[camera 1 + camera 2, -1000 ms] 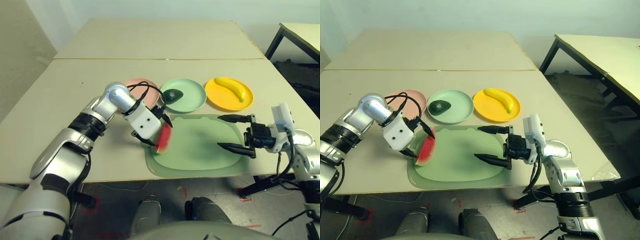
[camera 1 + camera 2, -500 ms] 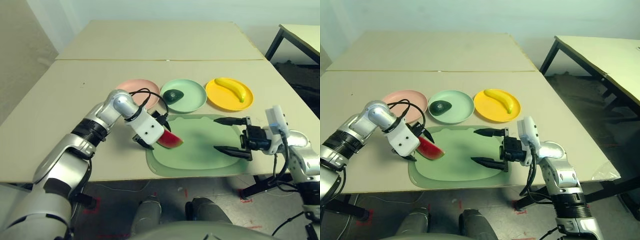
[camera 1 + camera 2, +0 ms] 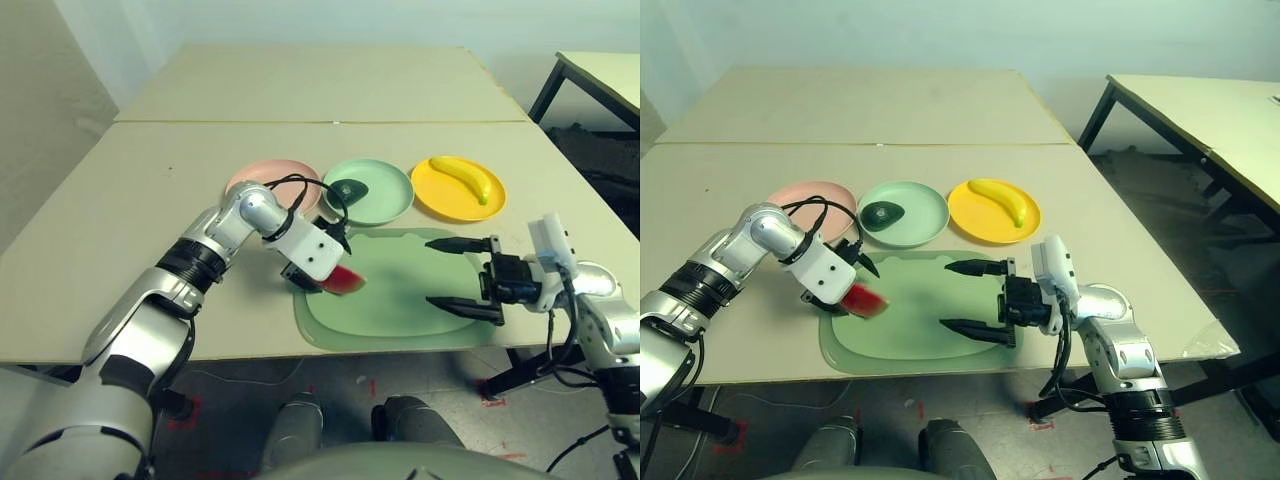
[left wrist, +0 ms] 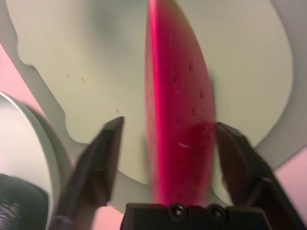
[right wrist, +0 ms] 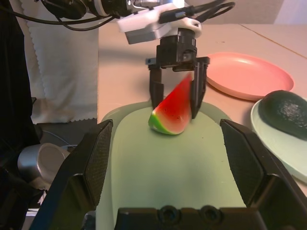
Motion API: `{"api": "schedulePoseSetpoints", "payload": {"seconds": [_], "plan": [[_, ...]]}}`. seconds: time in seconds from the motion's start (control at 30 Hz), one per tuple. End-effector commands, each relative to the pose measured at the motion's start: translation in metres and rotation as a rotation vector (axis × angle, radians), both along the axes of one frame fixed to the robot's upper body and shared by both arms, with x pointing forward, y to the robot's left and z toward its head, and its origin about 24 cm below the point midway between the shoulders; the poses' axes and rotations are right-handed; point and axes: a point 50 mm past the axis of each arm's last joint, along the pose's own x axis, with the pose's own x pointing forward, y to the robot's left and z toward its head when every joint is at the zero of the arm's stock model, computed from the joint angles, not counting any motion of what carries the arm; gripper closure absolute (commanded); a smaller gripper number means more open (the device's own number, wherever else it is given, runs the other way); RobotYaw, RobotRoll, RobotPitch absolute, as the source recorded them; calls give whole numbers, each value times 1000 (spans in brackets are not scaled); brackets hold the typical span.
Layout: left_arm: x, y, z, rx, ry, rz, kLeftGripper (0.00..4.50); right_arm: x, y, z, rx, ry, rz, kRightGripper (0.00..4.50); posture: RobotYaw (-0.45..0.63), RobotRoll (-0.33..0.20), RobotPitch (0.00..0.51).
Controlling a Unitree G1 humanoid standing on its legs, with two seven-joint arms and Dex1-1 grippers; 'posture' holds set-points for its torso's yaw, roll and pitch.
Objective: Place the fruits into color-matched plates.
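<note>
**Watermelon at mat's left edge, between left fingers**

Left gripper [image 3: 335, 262] low over left end of green mat [image 3: 400, 300], fingers either side of watermelon [image 3: 343, 283]; one finger against the red face, a gap at the other, so firm grip not confirmed. Wedge on or just above mat, just near of pink plate [image 3: 262, 176]. Avocado [image 3: 349, 189] in green plate [image 3: 385, 203]; banana [image 3: 462, 176] in yellow plate [image 3: 440, 199]. Right gripper [image 3: 450, 272] spread wide, empty, over mat's right end.
</note>
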Motion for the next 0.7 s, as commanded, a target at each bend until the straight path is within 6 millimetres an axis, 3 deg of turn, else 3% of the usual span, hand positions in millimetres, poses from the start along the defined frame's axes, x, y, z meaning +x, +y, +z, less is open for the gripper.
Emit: {"api": "schedulePoseSetpoints", "payload": {"seconds": [0.03, 0.3, 0.47, 0.57, 0.7], "plan": [[-2, 4, -7, 30, 41, 19, 2331, -1, 3, 0, -1, 3, 1, 0, 3, 0, 34], [-4, 5, -8, 22, 66, 30, 2413, 1, 1, -1, -3, 16, -17, 0, 5, 0, 33], [7, 9, 24, -40, 6, 76, 2413, 2, -1, -1, 31, 40, -64, 0, 11, 0, 33], [16, 24, 44, -32, -49, 129, 2413, 4, 1, -1, 67, 51, -97, 0, 15, 0, 32], [25, 50, 56, -11, -95, 218, 2413, 5, 6, 0, 117, 56, -124, 0, 17, 0, 33]]}}
